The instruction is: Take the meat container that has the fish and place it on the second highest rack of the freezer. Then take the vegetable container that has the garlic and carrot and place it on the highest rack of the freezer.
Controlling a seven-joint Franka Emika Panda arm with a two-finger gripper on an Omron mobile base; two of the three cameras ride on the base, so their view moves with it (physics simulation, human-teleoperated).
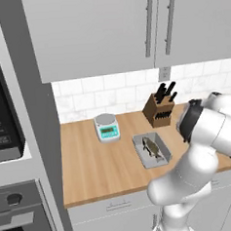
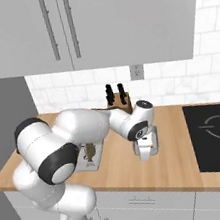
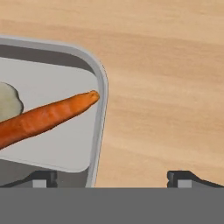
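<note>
The meat container [image 1: 138, 145], a grey tray, lies on the wooden counter [image 1: 92, 168] with the small dark fish [image 1: 152, 148] in it. In the right base view its fish [image 2: 90, 152] peeks out from behind my arm. The vegetable container [image 3: 99, 87] holds an orange carrot [image 3: 43, 116] and a whitish garlic bulb [image 3: 8, 103]. My gripper [image 3: 113, 178] hangs open just above this tray's end rim, one fingertip [image 3: 43, 177] over the tray and the other over bare wood. The hand [image 2: 146, 149] points down between the knife block and the cooktop. The freezer and its racks are out of view.
A knife block [image 1: 158, 109] and a small kitchen scale [image 1: 107, 126] stand at the back of the counter. A black cooktop [image 2: 217, 132] lies to the right. A wall oven [image 1: 5, 120] sits in the tall grey column at the left. Grey wall cabinets [image 1: 97, 31] hang overhead.
</note>
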